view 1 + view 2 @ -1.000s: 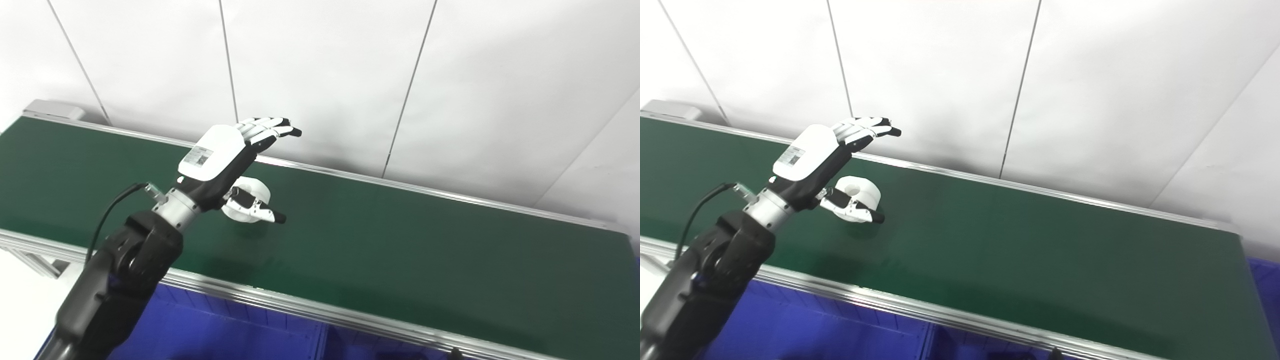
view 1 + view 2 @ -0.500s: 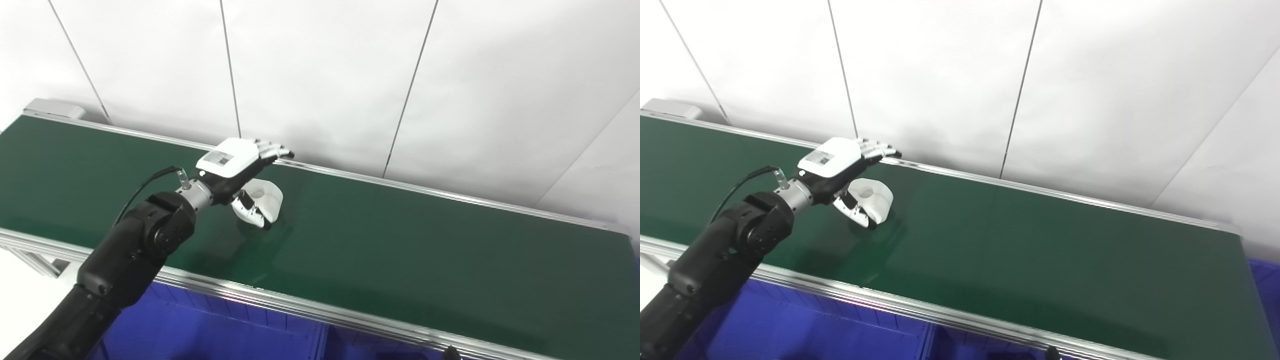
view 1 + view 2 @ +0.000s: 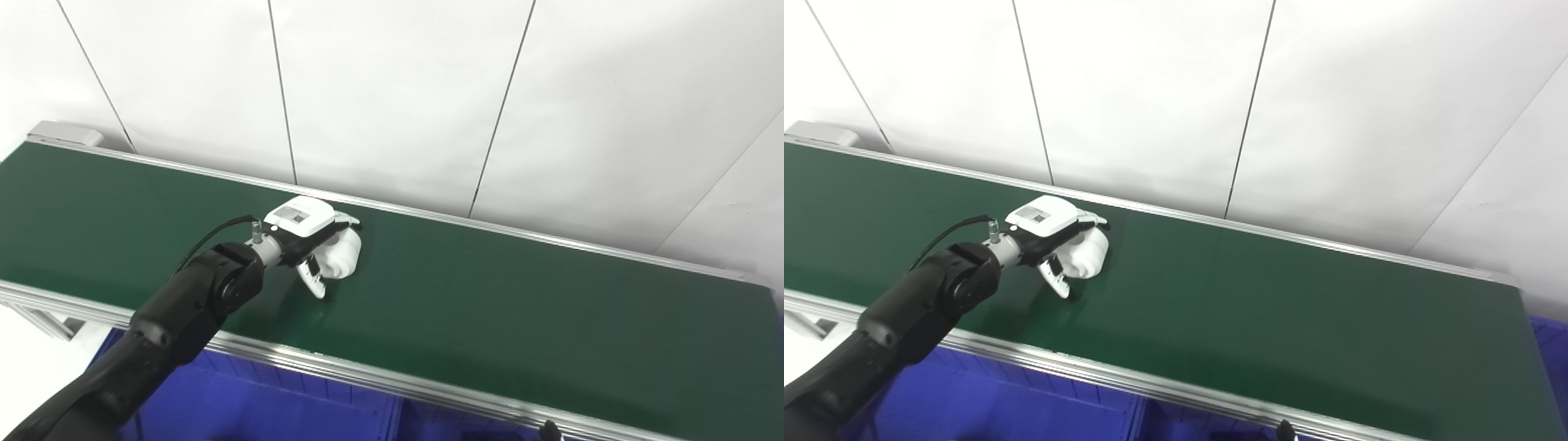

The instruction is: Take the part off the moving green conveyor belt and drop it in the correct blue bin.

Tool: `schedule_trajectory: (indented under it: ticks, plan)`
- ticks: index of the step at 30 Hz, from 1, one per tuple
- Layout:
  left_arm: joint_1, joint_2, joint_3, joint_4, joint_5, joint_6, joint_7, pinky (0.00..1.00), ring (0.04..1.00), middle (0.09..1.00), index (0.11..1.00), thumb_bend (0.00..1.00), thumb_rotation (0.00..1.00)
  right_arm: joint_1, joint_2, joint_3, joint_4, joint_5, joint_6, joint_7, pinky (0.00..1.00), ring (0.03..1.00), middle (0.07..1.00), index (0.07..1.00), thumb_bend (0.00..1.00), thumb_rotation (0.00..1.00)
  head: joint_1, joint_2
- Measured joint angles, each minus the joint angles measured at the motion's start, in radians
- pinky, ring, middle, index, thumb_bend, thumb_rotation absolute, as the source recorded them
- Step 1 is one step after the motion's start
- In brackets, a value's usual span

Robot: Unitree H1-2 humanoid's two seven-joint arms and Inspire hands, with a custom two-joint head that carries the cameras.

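Observation:
The part [image 3: 345,257] is a white round piece with a hole, lying on the green conveyor belt [image 3: 520,306] near its far rail. My left hand [image 3: 304,225] is low over it, palm down and covering its top. The fingers [image 3: 350,222] reach past its far side, and the thumb [image 3: 315,283] points down at the belt on its near side. The part sits between them, with no firm grip showing, and the hand is closing. My right hand is out of sight.
Blue bins [image 3: 275,410] lie below the belt's near rail [image 3: 367,376], and another blue bin [image 3: 1549,343] shows past the belt's right end. A small dark tip [image 3: 547,430] pokes up at the bottom edge. A white panelled wall stands behind.
My left hand has dropped from raised above the belt to low over the part, moving right along with it. The part has ridden right on the belt. The thumb swung downward.

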Motion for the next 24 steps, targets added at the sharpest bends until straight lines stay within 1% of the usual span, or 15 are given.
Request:
schedule_trajectory:
  ticks: [1,2,3,4,5,6,7,11,13,14,21,23,24]
  plan:
    - [-0.001,-0.010,0.003,0.031,-0.001,-0.019,0.047,0.54,0.600,0.672,0.661,0.92,0.02,0.000,0.000,0.000,-0.001,-0.001,0.000,0.000,0.98,0.996,1.000,1.000,0.72,1.00,-0.002,0.002]
    - [-0.001,-0.019,0.004,0.053,-0.002,-0.034,0.094,0.51,0.559,0.634,0.628,0.89,0.00,0.001,0.000,0.000,-0.001,-0.001,0.000,0.000,0.98,0.997,1.000,1.000,0.72,1.00,-0.002,0.003]
    - [-0.002,-0.032,0.009,0.076,-0.002,-0.056,0.148,0.50,0.555,0.630,0.625,0.89,0.00,0.003,0.000,0.000,-0.001,-0.003,0.000,0.000,0.98,0.997,1.000,1.000,0.72,1.00,-0.002,0.003]
    - [-0.002,-0.043,0.009,0.097,-0.005,-0.073,0.195,0.46,0.483,0.569,0.576,0.70,0.00,0.004,0.000,0.001,-0.001,-0.005,0.000,0.000,0.97,0.991,1.000,1.000,0.71,1.00,-0.002,0.003]
    - [-0.002,-0.052,0.009,0.116,-0.007,-0.096,0.235,0.44,0.447,0.537,0.551,0.60,0.00,0.004,0.000,0.002,-0.001,-0.006,0.000,0.000,0.96,0.989,1.000,1.000,0.71,1.00,-0.002,0.003]
    - [-0.002,-0.063,0.009,0.136,-0.009,-0.112,0.279,0.41,0.421,0.512,0.537,0.54,0.00,0.004,0.000,0.002,-0.001,-0.007,0.000,0.000,0.95,0.986,1.000,1.000,0.70,1.00,-0.002,0.003]
    - [-0.002,-0.072,0.007,0.148,-0.008,-0.123,0.310,0.40,0.412,0.503,0.532,0.52,0.00,0.004,0.000,0.002,-0.001,-0.007,0.000,0.000,0.94,0.986,1.000,1.000,0.70,1.00,-0.003,0.005]
    - [-0.004,-0.090,-0.006,0.180,-0.001,-0.153,0.389,0.38,0.408,0.509,0.513,0.50,0.00,0.006,0.000,0.004,-0.002,-0.008,0.000,0.000,0.95,0.988,1.000,1.000,0.70,1.00,-0.003,0.005]
    - [-0.011,-0.091,-0.016,0.199,0.000,-0.179,0.415,0.38,0.412,0.513,0.506,0.50,0.00,0.008,0.000,0.006,-0.005,-0.008,0.000,0.000,0.94,0.982,1.000,1.000,0.70,1.00,-0.005,0.006]
    - [-0.014,-0.091,-0.021,0.201,0.001,-0.182,0.421,0.38,0.411,0.512,0.508,0.50,0.00,0.009,0.000,0.007,-0.006,-0.008,0.000,0.000,0.94,0.983,1.000,1.000,0.70,1.00,-0.005,0.008]
    - [-0.025,-0.085,-0.032,0.190,0.000,-0.188,0.428,0.38,0.406,0.510,0.514,0.50,0.00,0.008,0.003,0.010,-0.008,-0.007,0.000,0.000,0.93,0.979,1.000,1.000,0.70,1.00,-0.005,0.014]
    - [-0.023,-0.076,-0.032,0.162,-0.001,-0.189,0.416,0.38,0.404,0.512,0.512,0.50,0.00,0.008,0.003,0.010,-0.008,-0.007,0.000,0.000,0.93,0.978,1.000,1.000,0.70,1.00,0.000,0.018]
    - [-0.020,-0.068,-0.030,0.132,-0.003,-0.189,0.406,0.38,0.403,0.512,0.512,0.50,0.00,0.008,0.003,0.010,-0.009,-0.007,0.000,0.000,0.94,0.981,1.000,1.000,0.70,1.00,0.012,0.031]
